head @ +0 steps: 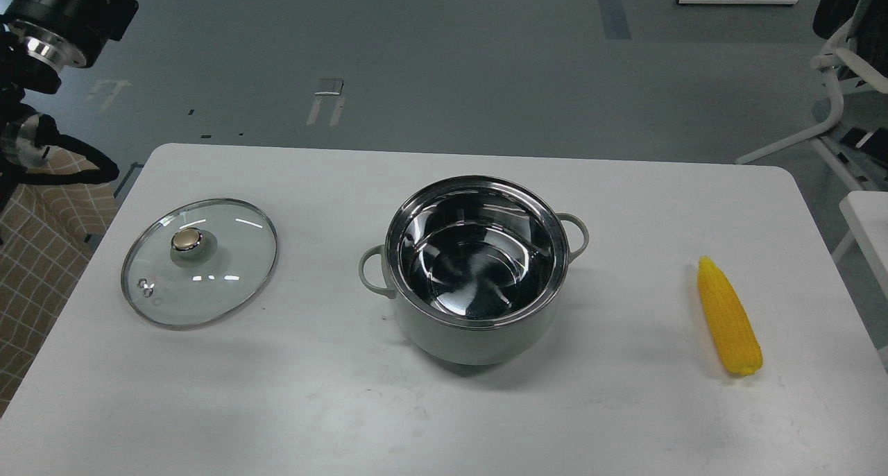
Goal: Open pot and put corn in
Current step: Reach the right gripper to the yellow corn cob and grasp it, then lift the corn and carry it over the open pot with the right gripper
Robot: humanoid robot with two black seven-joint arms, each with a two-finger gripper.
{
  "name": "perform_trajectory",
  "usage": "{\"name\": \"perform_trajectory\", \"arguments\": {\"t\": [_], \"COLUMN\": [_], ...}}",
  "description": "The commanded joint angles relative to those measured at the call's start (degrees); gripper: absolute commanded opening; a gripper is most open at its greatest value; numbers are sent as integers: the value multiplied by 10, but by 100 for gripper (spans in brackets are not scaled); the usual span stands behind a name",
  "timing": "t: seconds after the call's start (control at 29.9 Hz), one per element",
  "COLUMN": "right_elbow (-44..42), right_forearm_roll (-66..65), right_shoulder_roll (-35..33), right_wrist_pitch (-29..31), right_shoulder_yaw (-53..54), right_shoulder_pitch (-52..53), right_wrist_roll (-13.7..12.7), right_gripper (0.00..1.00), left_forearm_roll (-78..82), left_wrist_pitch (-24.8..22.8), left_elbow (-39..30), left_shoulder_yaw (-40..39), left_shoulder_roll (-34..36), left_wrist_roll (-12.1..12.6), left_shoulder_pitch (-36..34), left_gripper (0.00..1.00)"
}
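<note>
The pale grey-green pot (472, 341) stands open in the middle of the white table (444, 420); its shiny steel inside is empty. Its glass lid (208, 289) with a gold knob (187, 239) lies flat on the table to the left of the pot, knob up. The yellow corn (728, 316) lies on the table at the right, apart from the pot, tip pointing away. Part of my left arm (52, 18) shows at the top left, raised high off the table; its gripper is out of view. The tip of my right gripper shows at the right edge.
A checked cloth (35, 254) hangs beside the table's left edge. A white chair frame (832, 80) and the corner of another white table (867, 219) stand at the right. Grey floor lies beyond the table's far edge.
</note>
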Motion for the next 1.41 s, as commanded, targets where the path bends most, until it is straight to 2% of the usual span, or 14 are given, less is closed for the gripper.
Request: {"name": "perform_trajectory", "arguments": {"t": [0.0, 0.23, 0.33, 0.54, 0.6, 0.67, 0.77, 0.8, 0.84, 0.87, 0.9, 1.1, 1.27, 1.37], "right_elbow": [6, 3, -1, -17, -25, -26, -27, -30, -33, -40, -46, -34, 14, 57], "right_forearm_roll": [-88, -204, -211, -237, -257, -259, -260, -260, -260, -259, -257, -250, -216, -185], "right_shoulder_roll": [16, 77, 91, 120, 123, 126, 126, 126, 126, 130, 135, 137, 140, 163], "right_wrist_pitch": [0, 0, -1, -1, -1, -1, -2, -2, -3, -6, -10, -43, -43, -39], "right_shoulder_yaw": [-62, -143, -159, -171, -174, -174, -174, -174, -174, -173, -172, -151, -60, -29], "right_shoulder_pitch": [-4, -4, -10, -18, -31, -33, -33, -33, -33, -32, -31, -22, -1, 26], "right_wrist_roll": [1, 0, 0, -4, -4, -4, -5, -5, -6, -6, -5, -5, -3, -3], "right_gripper": [100, 100, 100, 89, 78, 73, 59, 45, 37, 19, 9, 0, 0, 0], "left_forearm_roll": [-89, -99, -99, -102, -106, -106, -106, -106, -106, -106, -106, -106, -106, -106], "left_wrist_pitch": [-52, -110, -111, -112, -116, -116, -115, -115, -115, -114, -113, -111, -111, -110], "left_elbow": [-2, -3, -3, -6, -6, -6, -6, -5, -6, -6, -6, -6, -6, -6], "left_shoulder_yaw": [-28, -88, -88, -95, -100, -101, -101, -101, -101, -101, -101, -103, -103, -103], "left_shoulder_roll": [-27, -64, -73, -78, -85, -90, -93, -93, -93, -93, -93, -90, -86, -86], "left_wrist_roll": [0, 0, 0, 0, 0, 0, 0, 0, 0, 0, 0, 0, 0, 0], "left_shoulder_pitch": [-5, 4, 4, 5, 5, 5, 5, 5, 5, 5, 5, 4, 4, 4], "left_gripper": [96, 98, 98, 98, 98, 98, 98, 98, 98, 98, 98, 98, 98, 98]}}
